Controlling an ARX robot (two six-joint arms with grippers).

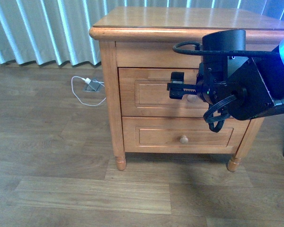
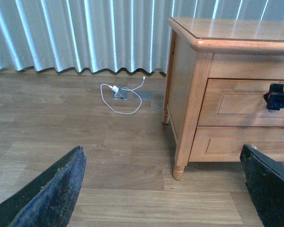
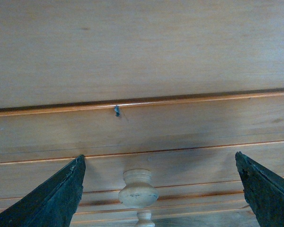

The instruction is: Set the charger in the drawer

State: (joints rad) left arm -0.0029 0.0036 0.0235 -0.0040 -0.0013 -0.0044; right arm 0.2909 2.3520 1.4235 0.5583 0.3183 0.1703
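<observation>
The drawer (image 1: 146,94) is the upper one of the honey-coloured nightstand (image 1: 109,71), and it is shut. My right gripper (image 1: 176,86) hovers open just in front of the drawer's panel, by its round knob (image 1: 192,98). In the right wrist view the knob (image 3: 138,189) sits between the spread fingers (image 3: 57,196), nearer one of them and touching neither. My left gripper (image 2: 161,189) is open over bare floor, apart from the nightstand (image 2: 194,94), with nothing between its fingers (image 2: 52,189). The charger is on the floor, left of the nightstand.
A second drawer (image 1: 156,135) with its own knob (image 1: 183,139) lies below. A white cable (image 1: 83,90) loops on the wooden floor beside a floor socket (image 1: 93,85), left of the nightstand. Pale curtains (image 1: 38,28) hang behind.
</observation>
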